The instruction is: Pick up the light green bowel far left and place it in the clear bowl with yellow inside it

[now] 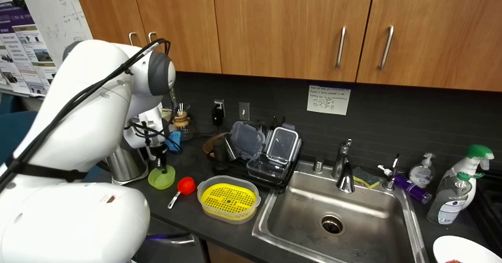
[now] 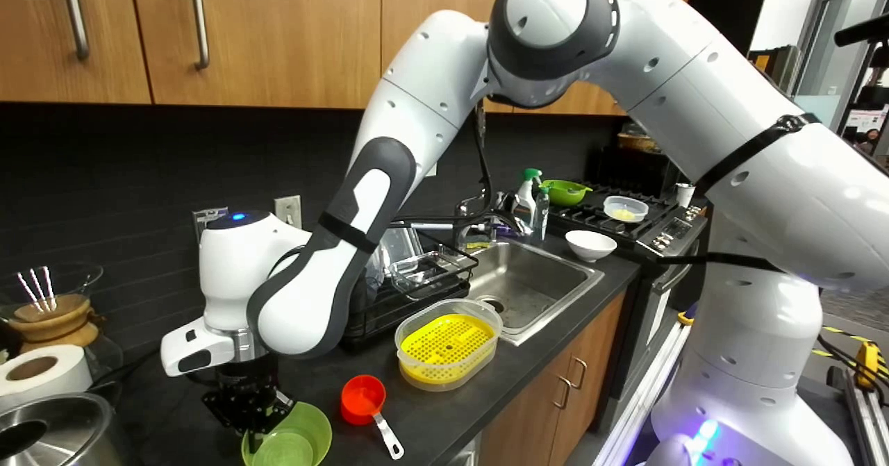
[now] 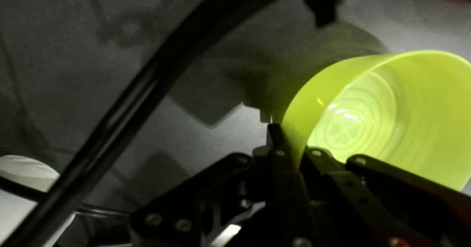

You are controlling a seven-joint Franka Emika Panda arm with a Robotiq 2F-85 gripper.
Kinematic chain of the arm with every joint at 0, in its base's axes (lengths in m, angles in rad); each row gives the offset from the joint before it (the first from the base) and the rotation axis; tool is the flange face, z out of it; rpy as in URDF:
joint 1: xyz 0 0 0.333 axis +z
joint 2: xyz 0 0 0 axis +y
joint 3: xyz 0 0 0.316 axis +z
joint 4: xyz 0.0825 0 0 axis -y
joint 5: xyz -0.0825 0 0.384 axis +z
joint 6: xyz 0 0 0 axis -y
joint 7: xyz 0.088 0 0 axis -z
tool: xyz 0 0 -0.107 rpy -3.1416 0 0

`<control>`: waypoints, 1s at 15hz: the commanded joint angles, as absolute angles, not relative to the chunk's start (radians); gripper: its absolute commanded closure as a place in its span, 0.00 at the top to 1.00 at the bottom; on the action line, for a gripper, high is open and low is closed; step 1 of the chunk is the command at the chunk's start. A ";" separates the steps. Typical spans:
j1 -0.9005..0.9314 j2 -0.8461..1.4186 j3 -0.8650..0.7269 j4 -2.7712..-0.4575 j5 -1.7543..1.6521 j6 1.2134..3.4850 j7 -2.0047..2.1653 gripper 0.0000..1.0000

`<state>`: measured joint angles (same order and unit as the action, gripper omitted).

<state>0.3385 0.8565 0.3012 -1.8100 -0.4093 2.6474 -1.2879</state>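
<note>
I saw the big white robot arm [image 2: 430, 77] reach over the bench [image 1: 188, 212]. Its end effector [image 3: 296, 149] was pinched tight on the side of the green bowl [image 3: 382, 118], with one finger inside, one outside and the thin wall squeezed between them. The green bowl was low down, near the silver kettle [image 1: 124, 165], but I could not tell if its bottom touched the bench.

Just beside the green bowl lay a red scoop [image 1: 186, 185], its silver handle pointing to the front edge of the bench. Next along sat the clear bowl [image 1: 229, 217], so the red scoop was between the two bowls. In the clear bowl was a yellow tray [image 1: 229, 196] full of tiny holes. The green bowl was well apart from it.

Behind the clear bowl stood a black dish rack [image 1: 280, 186] with see-through boxes [image 1: 266, 165] in it. The steel sink [image 1: 298, 220] was just beside the clear bowl, and a white bowl [image 2: 590, 245] stood past the sink.
</note>
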 commanded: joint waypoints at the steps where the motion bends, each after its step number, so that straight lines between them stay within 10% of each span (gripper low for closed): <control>1: 0.349 0.808 0.309 -1.847 -0.391 2.567 -1.258 0.01; 15: 0.310 0.704 0.362 -1.927 -0.319 2.428 -1.227 0.01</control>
